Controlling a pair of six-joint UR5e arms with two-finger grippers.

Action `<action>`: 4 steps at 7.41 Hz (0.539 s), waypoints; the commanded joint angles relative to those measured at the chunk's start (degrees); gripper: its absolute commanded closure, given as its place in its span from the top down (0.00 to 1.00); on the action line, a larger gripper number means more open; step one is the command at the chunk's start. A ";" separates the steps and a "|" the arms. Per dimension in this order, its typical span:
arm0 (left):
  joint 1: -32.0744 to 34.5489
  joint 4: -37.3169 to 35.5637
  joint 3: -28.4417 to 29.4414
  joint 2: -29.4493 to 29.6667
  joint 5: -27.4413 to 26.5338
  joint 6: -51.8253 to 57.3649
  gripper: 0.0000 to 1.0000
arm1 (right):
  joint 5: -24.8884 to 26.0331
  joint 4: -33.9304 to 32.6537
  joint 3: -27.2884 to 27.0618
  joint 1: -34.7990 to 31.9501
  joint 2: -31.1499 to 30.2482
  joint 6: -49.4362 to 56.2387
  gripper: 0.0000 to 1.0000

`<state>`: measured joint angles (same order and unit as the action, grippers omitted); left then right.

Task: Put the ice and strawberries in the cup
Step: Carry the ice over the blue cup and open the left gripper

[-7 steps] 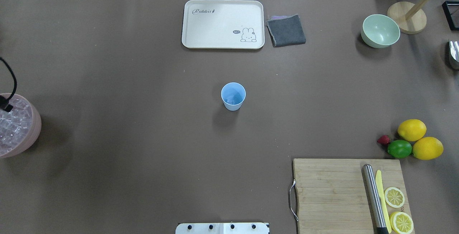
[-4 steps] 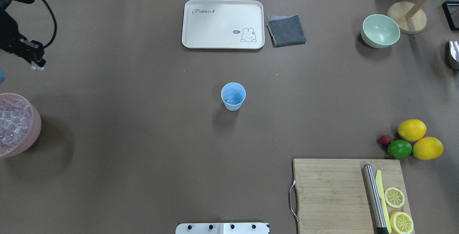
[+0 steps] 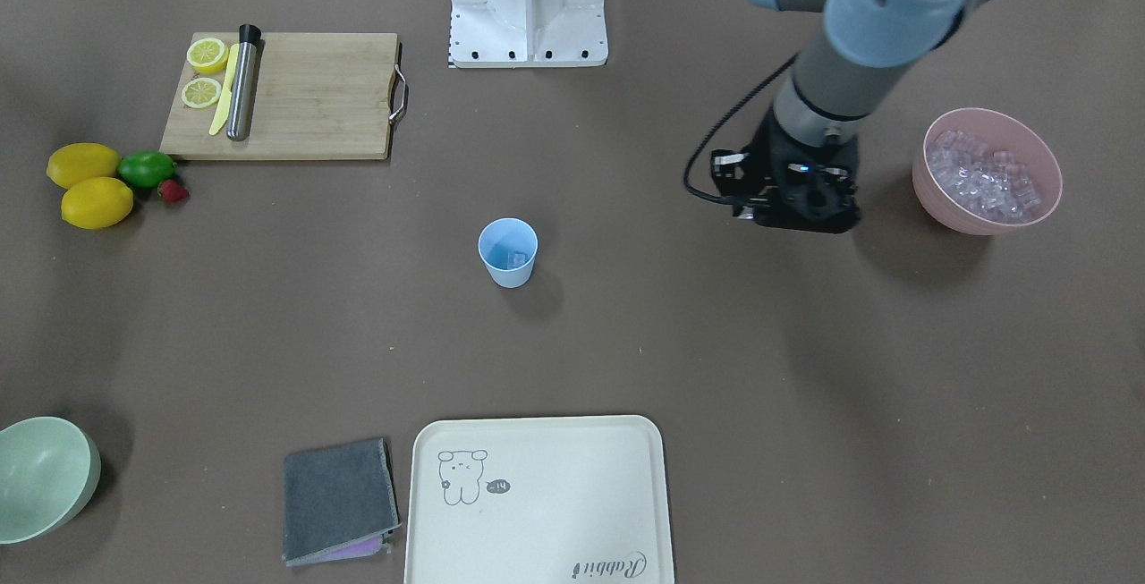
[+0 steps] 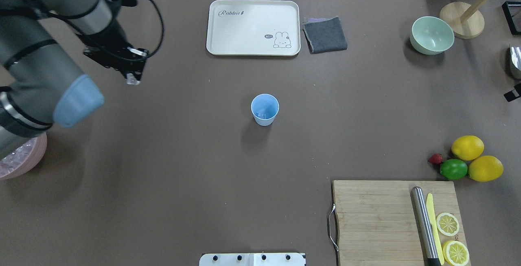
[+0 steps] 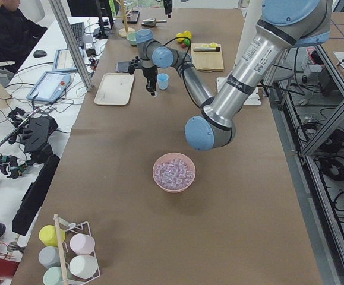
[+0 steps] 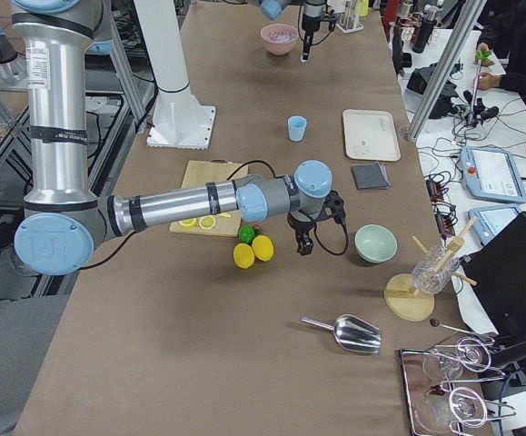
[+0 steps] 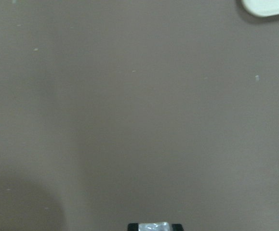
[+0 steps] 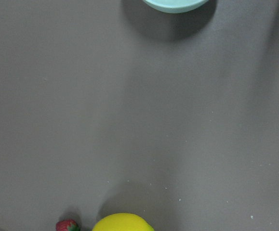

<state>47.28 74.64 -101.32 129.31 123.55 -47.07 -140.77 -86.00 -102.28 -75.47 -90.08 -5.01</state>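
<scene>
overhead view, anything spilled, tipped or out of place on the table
Nothing stands out. The cup stands upright, the pink bowl too, I see no loose ice on the table, and the left tool grips one ice cube.

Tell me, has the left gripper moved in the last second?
Yes. In the overhead view the left gripper, pinching an ice cube, has swung right from the table's left edge toward the cup.

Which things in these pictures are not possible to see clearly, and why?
Right gripper: tiny in the left view, cut off by the overhead view's edge; open or shut unclear.
Ice in the cup: too small to count, overhead view.
Pink bowl: left arm covers most of it, overhead view.
</scene>
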 commanded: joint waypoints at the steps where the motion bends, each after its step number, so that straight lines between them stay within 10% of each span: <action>1: -6.90 9.77 10.57 8.21 -4.43 -11.33 0.00 | 0.15 0.05 -0.11 0.94 1.13 -2.19 1.00; 4: -12.37 18.67 20.53 15.17 -8.83 -20.13 0.00 | 0.67 0.13 -0.20 1.03 1.04 -2.11 1.00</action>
<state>36.98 89.73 -84.81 141.73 117.00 -63.67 -140.27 -85.88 -102.40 -74.48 -89.05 -7.09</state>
